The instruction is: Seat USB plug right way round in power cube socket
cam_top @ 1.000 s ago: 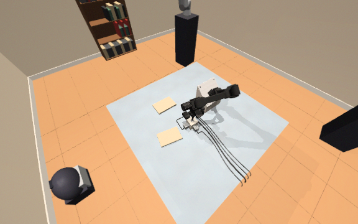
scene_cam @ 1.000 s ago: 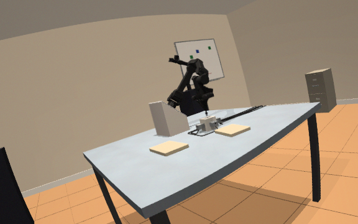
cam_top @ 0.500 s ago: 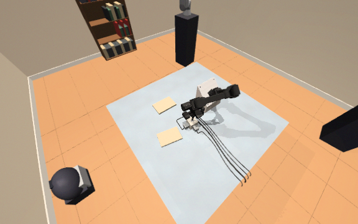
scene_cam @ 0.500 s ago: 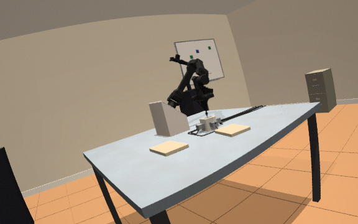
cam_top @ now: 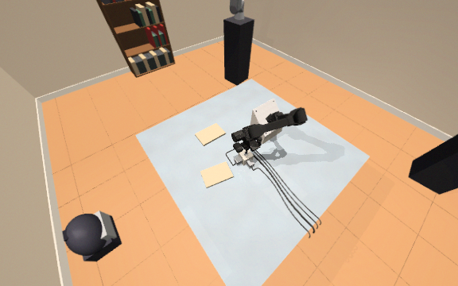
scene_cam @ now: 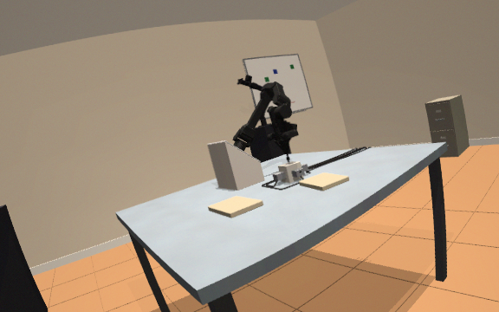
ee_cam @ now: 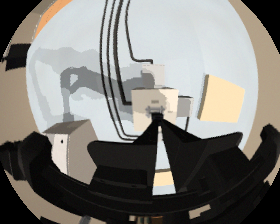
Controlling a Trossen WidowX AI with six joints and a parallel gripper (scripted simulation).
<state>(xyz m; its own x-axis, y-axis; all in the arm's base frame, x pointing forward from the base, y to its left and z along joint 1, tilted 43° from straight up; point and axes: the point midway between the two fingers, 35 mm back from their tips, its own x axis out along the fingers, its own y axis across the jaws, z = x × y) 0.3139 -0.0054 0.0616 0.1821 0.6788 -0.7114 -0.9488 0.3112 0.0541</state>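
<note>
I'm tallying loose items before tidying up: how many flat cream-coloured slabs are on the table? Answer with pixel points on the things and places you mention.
2. One flat cream rectangular slab (cam_top: 217, 175) (scene_cam: 324, 181) (ee_cam: 222, 99) lies near the white power cube (cam_top: 246, 158) (scene_cam: 289, 172) (ee_cam: 141, 107); the other (cam_top: 210, 134) (scene_cam: 236, 205) (ee_cam: 164, 178) lies farther away. The arm might hide more.

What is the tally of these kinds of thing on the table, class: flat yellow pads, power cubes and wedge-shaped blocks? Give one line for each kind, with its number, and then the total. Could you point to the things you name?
Flat yellow pads (cam_top: 210, 134) (cam_top: 217, 175) (scene_cam: 236, 205) (scene_cam: 324, 181) (ee_cam: 224, 99): 2
Power cubes (cam_top: 246, 159) (scene_cam: 288, 172) (ee_cam: 141, 109): 1
Wedge-shaped blocks (cam_top: 265, 109) (scene_cam: 234, 166) (ee_cam: 77, 150): 1
Total: 4
</note>
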